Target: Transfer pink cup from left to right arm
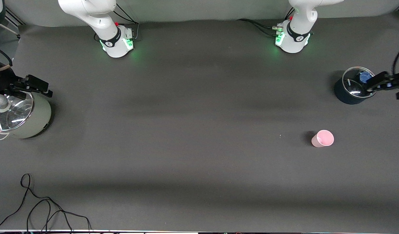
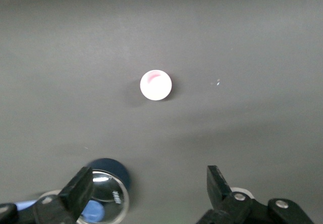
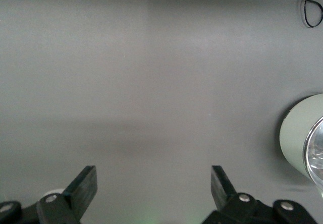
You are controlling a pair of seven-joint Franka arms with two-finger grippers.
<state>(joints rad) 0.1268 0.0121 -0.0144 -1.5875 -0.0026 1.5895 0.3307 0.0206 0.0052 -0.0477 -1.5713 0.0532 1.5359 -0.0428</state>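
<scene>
The pink cup (image 1: pixel 322 138) stands upright and alone on the dark table mat, toward the left arm's end and nearer to the front camera than the dark blue pot. In the left wrist view the pink cup (image 2: pixel 155 85) shows from above, well apart from the fingers. My left gripper (image 1: pixel 379 83) hangs open over the blue pot's rim with nothing between its fingers (image 2: pixel 217 183). My right gripper (image 1: pixel 32 85) waits open and empty over the pale green pot at the right arm's end; its fingers (image 3: pixel 86 183) frame bare mat.
A dark blue pot (image 1: pixel 353 86) with a glass lid sits under the left gripper. A pale green pot (image 1: pixel 22 117) with a glass lid sits under the right gripper. A loose black cable (image 1: pixel 40 208) lies near the front edge at the right arm's end.
</scene>
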